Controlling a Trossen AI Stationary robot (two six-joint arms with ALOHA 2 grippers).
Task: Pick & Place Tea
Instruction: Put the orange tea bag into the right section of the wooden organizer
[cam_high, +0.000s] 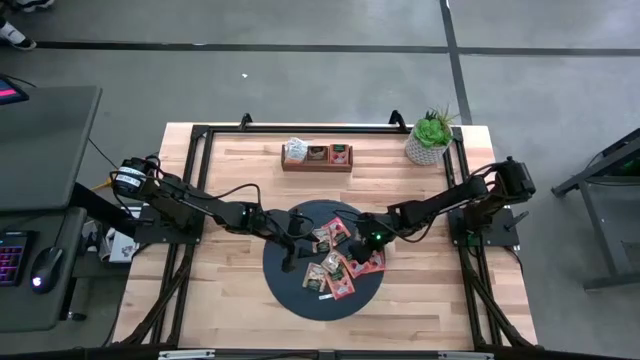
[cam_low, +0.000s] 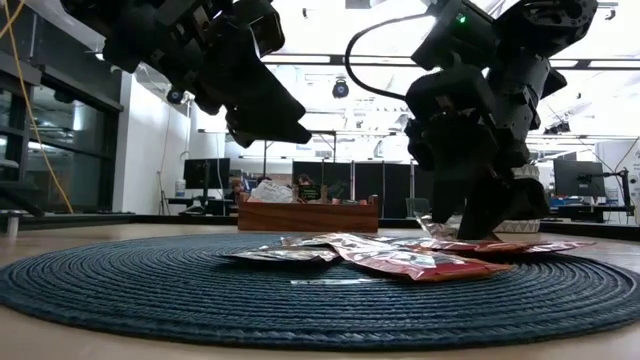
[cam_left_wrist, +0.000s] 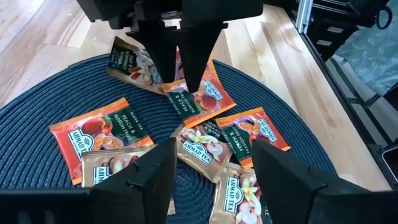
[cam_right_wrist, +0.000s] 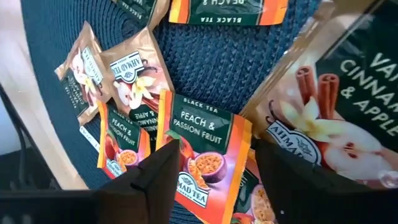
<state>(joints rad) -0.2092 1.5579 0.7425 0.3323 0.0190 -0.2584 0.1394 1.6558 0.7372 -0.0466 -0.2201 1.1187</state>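
Now right hand (cam_high: 368, 240) spreads wide over tea sachets (cam_high: 338, 262), holding nothing.

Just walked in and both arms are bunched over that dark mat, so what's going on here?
Two robot arms are sorting tea sachets scattered on a round dark mat. The right gripper is down low over the pile, jaws open astride an orange peach sachet, nothing lifted yet. The left gripper hovers open above the mat's left side. A wooden tray at the table's back already holds some sachets.
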